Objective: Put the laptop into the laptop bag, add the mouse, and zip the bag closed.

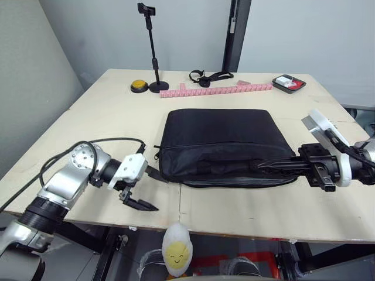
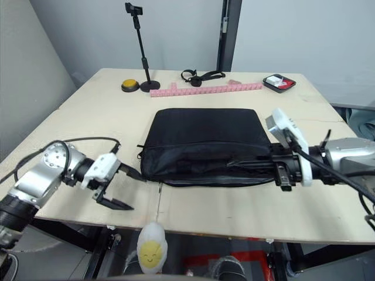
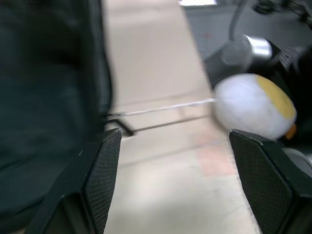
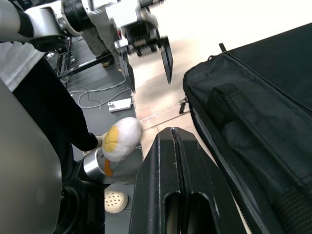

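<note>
Plywood table, grey walls, black bag lying flat.
Left gripper wide open, empty, beside the bag; right gripper fingers pressed together at the bag's front edge.

Head stereo pair high over table; wrist cameras low, both facing laptop bag.
</note>
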